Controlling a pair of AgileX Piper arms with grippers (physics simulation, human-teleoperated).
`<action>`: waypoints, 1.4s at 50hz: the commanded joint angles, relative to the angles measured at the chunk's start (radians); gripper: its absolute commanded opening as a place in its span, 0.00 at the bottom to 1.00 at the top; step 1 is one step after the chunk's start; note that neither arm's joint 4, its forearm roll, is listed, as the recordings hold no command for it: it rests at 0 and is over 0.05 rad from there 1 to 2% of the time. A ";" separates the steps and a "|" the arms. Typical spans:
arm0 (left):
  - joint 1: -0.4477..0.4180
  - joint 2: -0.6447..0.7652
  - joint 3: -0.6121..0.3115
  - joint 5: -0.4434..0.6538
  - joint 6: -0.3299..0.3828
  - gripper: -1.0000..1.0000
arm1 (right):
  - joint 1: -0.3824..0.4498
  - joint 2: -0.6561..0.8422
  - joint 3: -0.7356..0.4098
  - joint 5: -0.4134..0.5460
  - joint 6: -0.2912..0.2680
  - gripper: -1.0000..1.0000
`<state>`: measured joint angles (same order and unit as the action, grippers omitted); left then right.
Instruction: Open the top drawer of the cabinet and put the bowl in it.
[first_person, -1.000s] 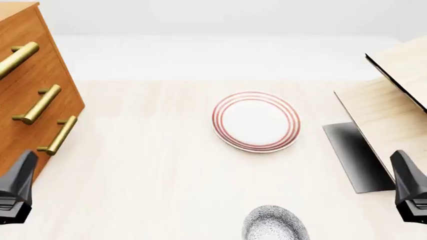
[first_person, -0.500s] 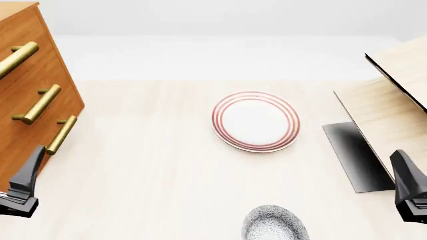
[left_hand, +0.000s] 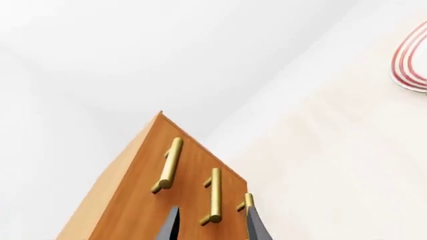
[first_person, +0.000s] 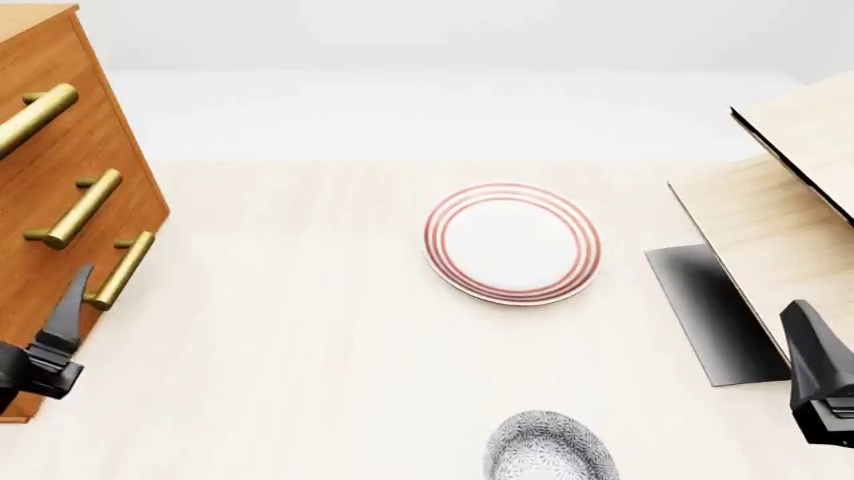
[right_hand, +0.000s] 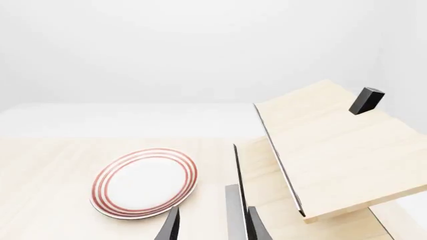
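Landmark: plate, white with red rings, mid-counter.

Cabinet well to plate's left, at the counter edge, all three drawers shut. Top drawer closed, its brass handle untouched.

Bowl, grey-speckled, on the near side of the plate, apart from it, cut by the frame edge.

Pale wooden box to plate's right, lid raised.

Left pincer near cabinet's lower front, jaws parted, holding nothing, not touching the handles.

Right pincer near the box, jaws apart, empty.
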<state>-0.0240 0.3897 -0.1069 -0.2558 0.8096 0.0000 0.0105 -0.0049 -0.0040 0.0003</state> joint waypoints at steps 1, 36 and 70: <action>0.021 0.149 0.002 -0.161 0.147 1.00 | 0.000 -0.002 0.001 0.001 0.000 1.00; 0.033 0.623 -0.082 -0.603 0.488 1.00 | 0.000 -0.002 0.001 0.001 0.000 1.00; 0.097 0.709 -0.147 -0.596 0.569 1.00 | 0.000 -0.002 0.001 0.001 0.000 1.00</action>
<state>0.0527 1.0938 -0.2384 -0.8645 1.3604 0.0000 0.0105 -0.0049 -0.0040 0.0004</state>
